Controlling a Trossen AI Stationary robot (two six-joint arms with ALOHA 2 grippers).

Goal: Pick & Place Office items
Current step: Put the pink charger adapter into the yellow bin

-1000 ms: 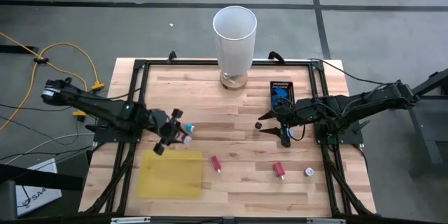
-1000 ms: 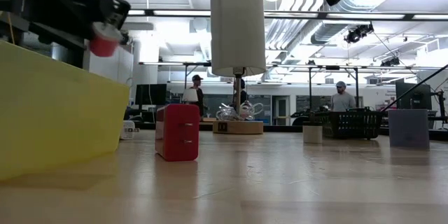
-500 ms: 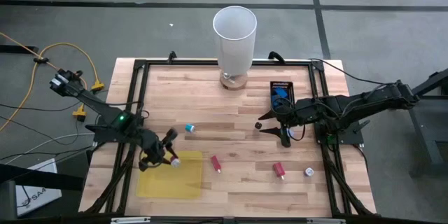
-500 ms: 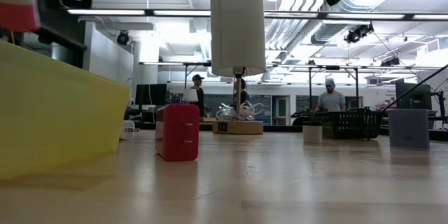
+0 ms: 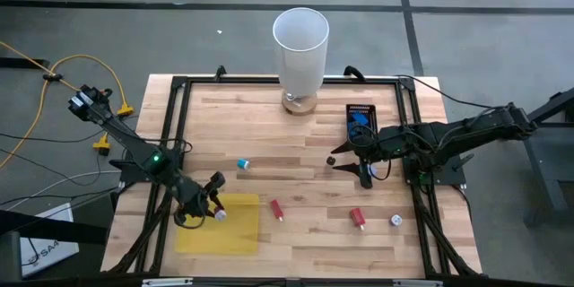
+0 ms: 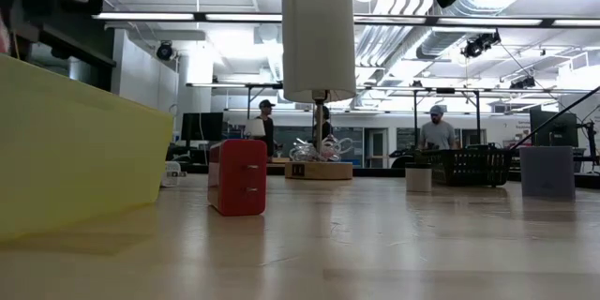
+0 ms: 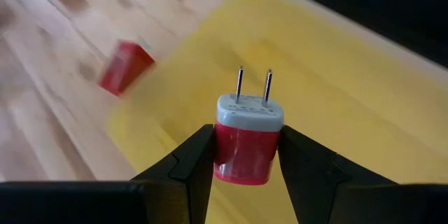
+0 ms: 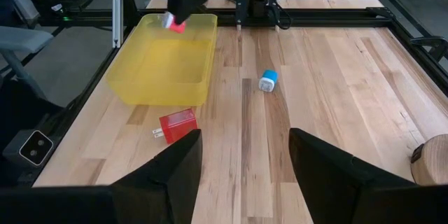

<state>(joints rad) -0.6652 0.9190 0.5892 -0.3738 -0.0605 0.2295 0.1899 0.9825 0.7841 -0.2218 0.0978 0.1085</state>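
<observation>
Red plug pinched in left fingers over yellow bin — bin floor blurred.

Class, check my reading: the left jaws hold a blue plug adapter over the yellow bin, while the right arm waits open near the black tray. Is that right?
Not quite. The plug adapter in the left gripper is red, not blue, as the left wrist view shows. It is over the yellow bin, and the right gripper does wait open near the black tray.

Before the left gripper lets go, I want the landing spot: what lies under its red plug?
Under the red plug, held by the left gripper, is only the yellow bin, its floor bare; the spot directly beneath is covered.
</observation>
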